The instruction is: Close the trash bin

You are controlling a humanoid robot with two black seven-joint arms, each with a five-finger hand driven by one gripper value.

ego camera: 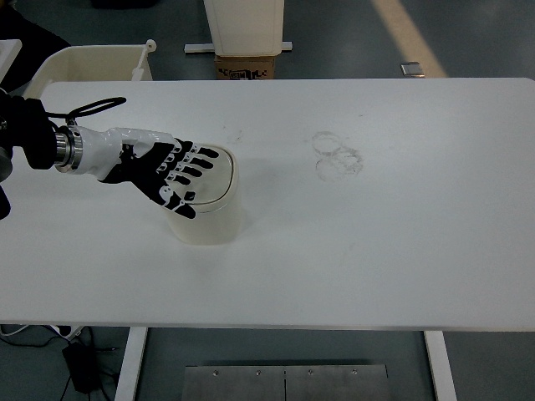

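You had the left hand laid flat, fingers spread and gripping nothing, on the lid of the trash bin, which stood left of the table centre directly beneath the palm, so closing likely needed only downward pressure.

Only the cream trash bin is standing up from the white table, with the left hand lying flat across its top, while the faint ring marks further right are blocking nothing on the bare tabletop.
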